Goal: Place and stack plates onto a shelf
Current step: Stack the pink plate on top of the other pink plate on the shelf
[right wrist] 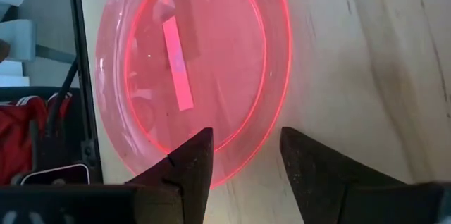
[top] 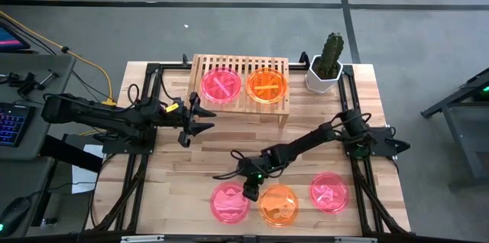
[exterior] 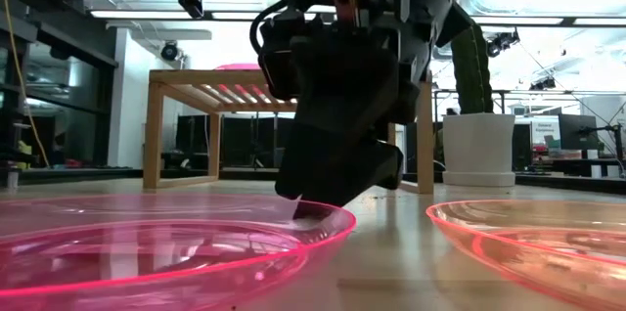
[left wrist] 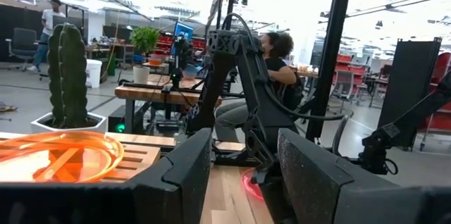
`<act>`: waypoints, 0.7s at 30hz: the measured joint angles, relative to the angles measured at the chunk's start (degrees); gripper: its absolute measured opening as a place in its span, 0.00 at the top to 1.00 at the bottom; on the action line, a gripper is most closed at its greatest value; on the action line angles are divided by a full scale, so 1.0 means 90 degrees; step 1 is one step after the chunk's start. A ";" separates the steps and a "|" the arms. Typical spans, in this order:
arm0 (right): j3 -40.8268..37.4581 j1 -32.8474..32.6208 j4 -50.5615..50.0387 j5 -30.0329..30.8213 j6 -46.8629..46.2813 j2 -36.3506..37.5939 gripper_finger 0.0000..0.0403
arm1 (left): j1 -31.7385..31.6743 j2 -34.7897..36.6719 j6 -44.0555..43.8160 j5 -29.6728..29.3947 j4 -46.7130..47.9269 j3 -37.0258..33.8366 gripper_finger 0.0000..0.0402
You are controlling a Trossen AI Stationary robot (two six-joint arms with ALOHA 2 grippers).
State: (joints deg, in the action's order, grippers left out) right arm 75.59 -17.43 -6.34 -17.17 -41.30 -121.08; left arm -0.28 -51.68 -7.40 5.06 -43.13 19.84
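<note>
Pink plate (right wrist: pixel 194 69) — right hand (right wrist: pixel 243 157) straddles its rim, open.

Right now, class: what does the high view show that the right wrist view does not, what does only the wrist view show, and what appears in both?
Only the high view shows the shelf carrying a pink and an orange plate, the potted cactus, the left gripper open beside the shelf, and two more plates on the table: an orange plate and a far pink plate.

Only the right wrist view shows the single pink stripe marked on the plate.

Both show the right gripper, open, at the rim of the near pink plate.
</note>
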 joint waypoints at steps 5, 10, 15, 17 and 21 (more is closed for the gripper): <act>-0.0002 -0.0005 0.0078 0.0023 0.0024 -0.0010 0.60 | 0.0001 -0.0002 0.0000 0.0000 0.0002 0.0000 0.61; -0.0002 -0.0027 0.0006 0.0407 0.0108 -0.0010 0.73 | 0.0001 -0.0002 0.0002 0.0000 0.0004 0.0000 0.61; -0.0012 -0.0031 -0.0056 0.0630 0.0204 -0.0010 0.94 | 0.0000 -0.0002 0.0002 0.0001 0.0005 0.0000 0.61; -0.0012 -0.0029 -0.0032 0.0638 0.0318 -0.0012 0.98 | 0.0001 -0.0002 -0.0005 0.0004 0.0003 0.0000 0.61; -0.0012 -0.0020 -0.0022 0.0605 0.0473 -0.0012 0.99 | -0.0001 0.0108 -0.0259 0.0145 -0.0017 -0.0005 0.61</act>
State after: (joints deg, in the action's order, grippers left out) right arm 75.48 -17.61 -6.54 -11.73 -37.04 -121.19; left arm -0.30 -50.71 -9.73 6.36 -43.29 19.79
